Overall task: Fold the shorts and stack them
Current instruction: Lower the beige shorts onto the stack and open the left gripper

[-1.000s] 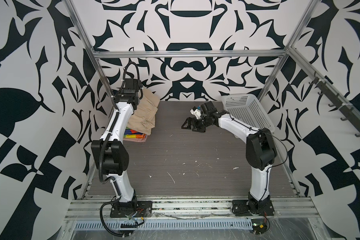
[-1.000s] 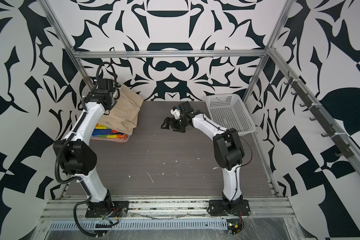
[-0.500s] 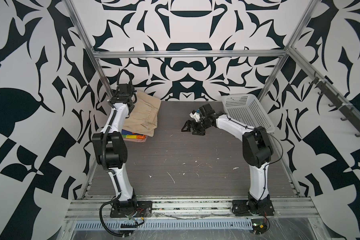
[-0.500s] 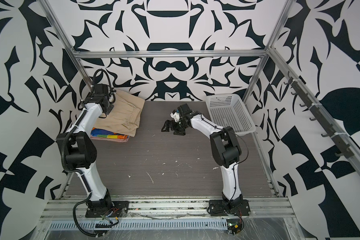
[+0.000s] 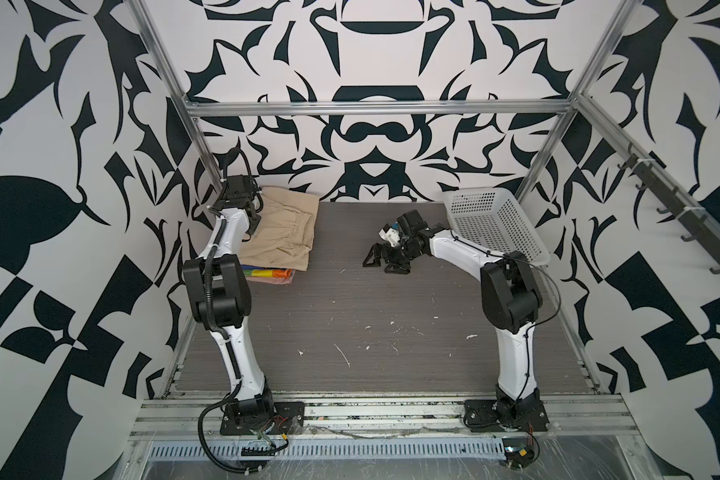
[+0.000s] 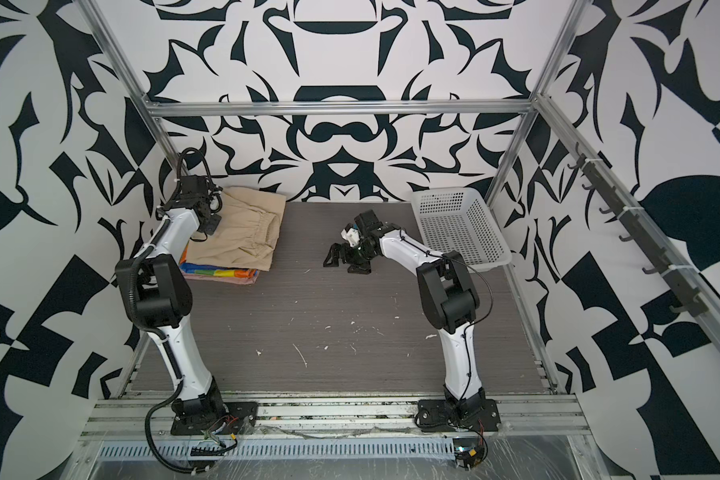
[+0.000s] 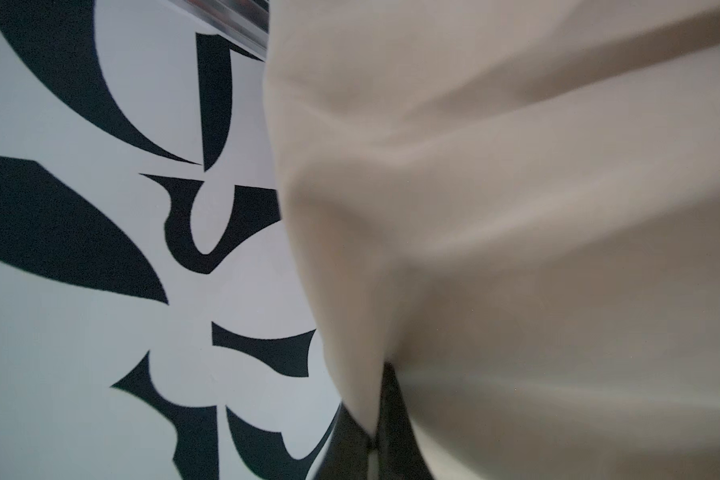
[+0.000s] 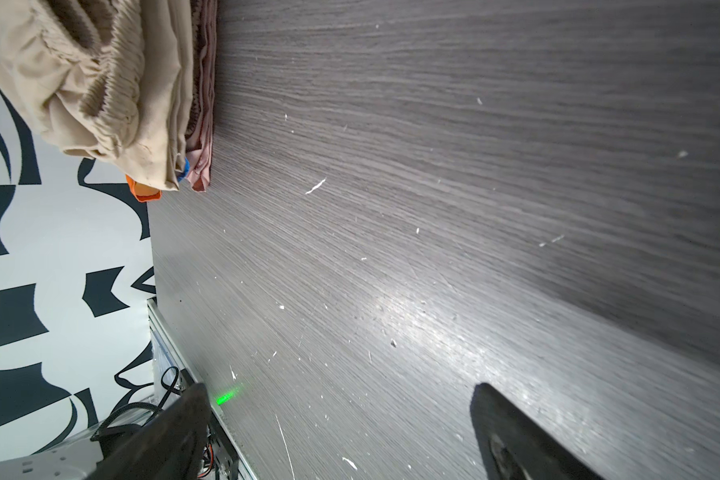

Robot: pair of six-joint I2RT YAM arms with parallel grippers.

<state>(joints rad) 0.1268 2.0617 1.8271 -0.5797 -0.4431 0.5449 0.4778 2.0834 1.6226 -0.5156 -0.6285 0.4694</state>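
Note:
Folded beige shorts lie on top of a stack at the back left. Under them show the rainbow-striped shorts and, lowest, the salmon-pink shorts. My left gripper sits at the stack's left edge. In the left wrist view it is shut on a pinch of the beige cloth. My right gripper hovers open and empty just above the table's back middle. In the right wrist view the right gripper faces the stack.
A white perforated basket stands tilted at the back right, next to the right arm. The dark wood-grain table carries small white specks. Patterned walls and metal frame posts close in the left, back and right sides.
My left gripper has come down and to the left, laying the hanging beige shorts flat onto the stack. The right gripper has drifted slightly lower and stays open.

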